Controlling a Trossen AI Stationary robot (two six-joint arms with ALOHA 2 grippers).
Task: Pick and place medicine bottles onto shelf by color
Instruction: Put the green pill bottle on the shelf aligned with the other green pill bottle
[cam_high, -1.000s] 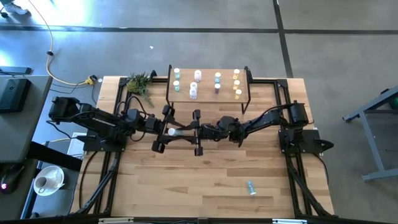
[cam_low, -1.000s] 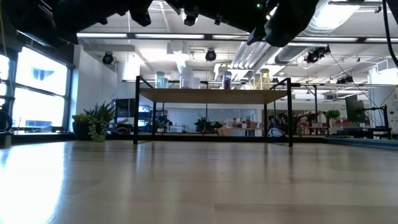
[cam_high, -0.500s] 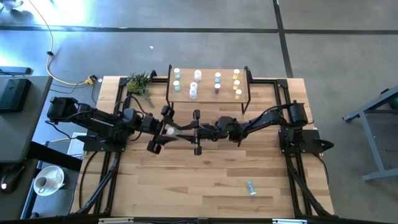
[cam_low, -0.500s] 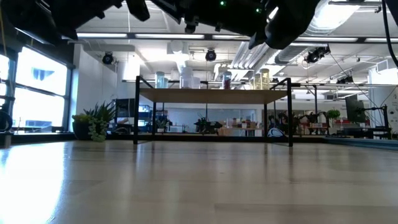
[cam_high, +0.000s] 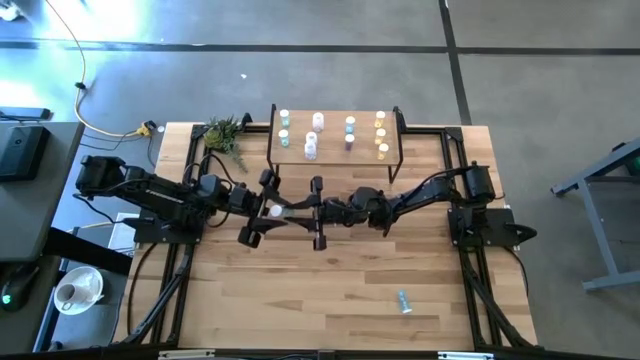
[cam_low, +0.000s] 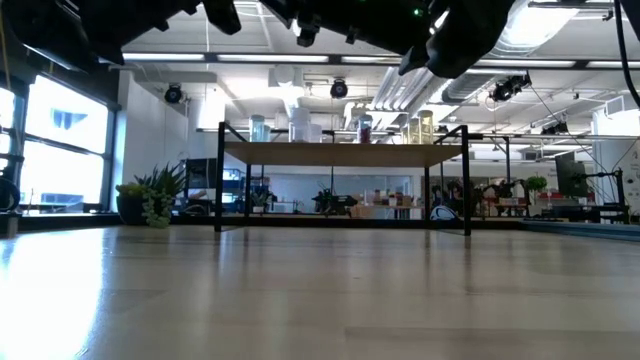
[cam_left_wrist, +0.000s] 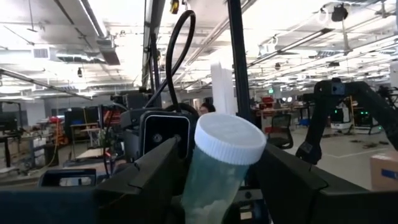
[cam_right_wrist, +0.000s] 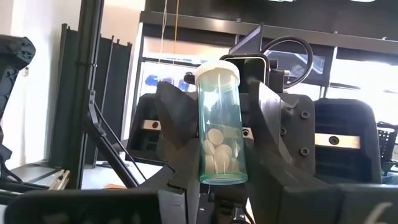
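Shelf (cam_high: 336, 158) at the table's far edge carries about ten bottles; one bottle (cam_high: 403, 301) lies near the front edge, unplaced. Over mid-table the teal bottle (cam_right_wrist: 219, 127) passes between hands: right hand (cam_high: 318, 212) clamped on it, left hand (cam_high: 262, 208) fingers apart around it.

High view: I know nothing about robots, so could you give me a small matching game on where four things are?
Things:
1. plant
2. teal bottle
3. stray bottle
4. shelf

Places:
A. lying alone on the tabletop, far from the shelf
B. at the table's far edge, carrying rows of bottles
C. beside the shelf's left end
D. up between the two arms

Pairs: 1-C, 2-D, 3-A, 4-B
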